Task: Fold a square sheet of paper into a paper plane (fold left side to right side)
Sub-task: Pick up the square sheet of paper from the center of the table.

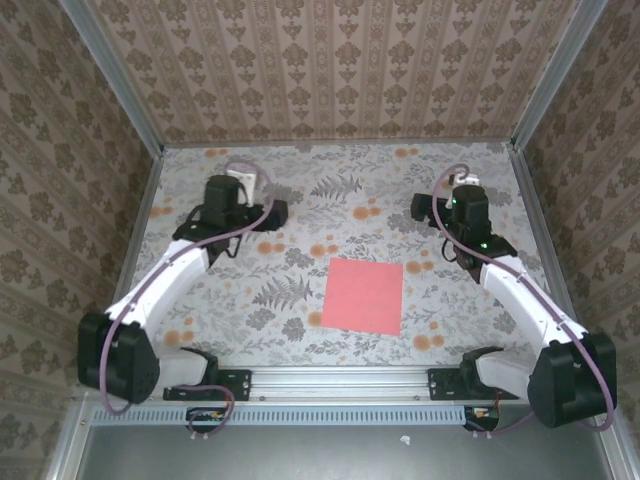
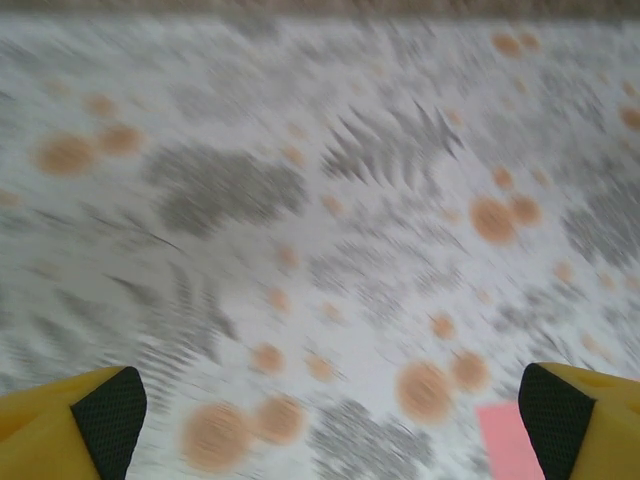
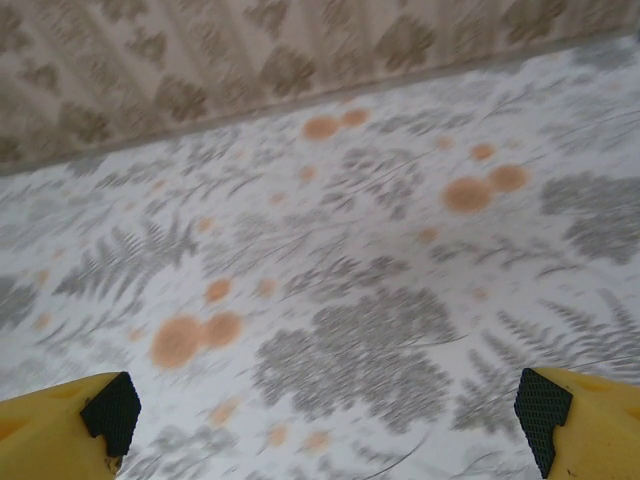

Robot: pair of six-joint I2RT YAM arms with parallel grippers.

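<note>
**Top external view.** One thin salmon-pink square sheet of paper (image 1: 363,296) is lying flat and unfolded on the grey floral-print counter (image 1: 300,180), between the two arms and nearer their bases; no crease is showing, so the fold is judged not yet begun. The left end effector (image 1: 272,213) and the right end effector (image 1: 432,215) are hovering beyond the sheet, each well apart from it, both released and grasping nothing. Count: one sheet, two arms, two end effectors, no finished plane.

**Left wrist view.** The left end effector (image 2: 332,412) is standing wide open above the blurred counter; two yellow fingers with black pads (image 2: 110,410) are framing the bottom corners; one corner of the sheet (image 2: 510,440) is showing beside the right-hand finger.

**Right wrist view.** The right end effector (image 3: 325,410) is likewise gaping over bare counter; two pads (image 3: 545,415) are showing, nothing between them.

**Technique, as a judgement.** The left side is probably best lifted by sliding one finger under that edge while the right end effector is pinning the far side; corners should be meeting before the crease is pressed, since thin paper is likely to slide or buckle.
</note>
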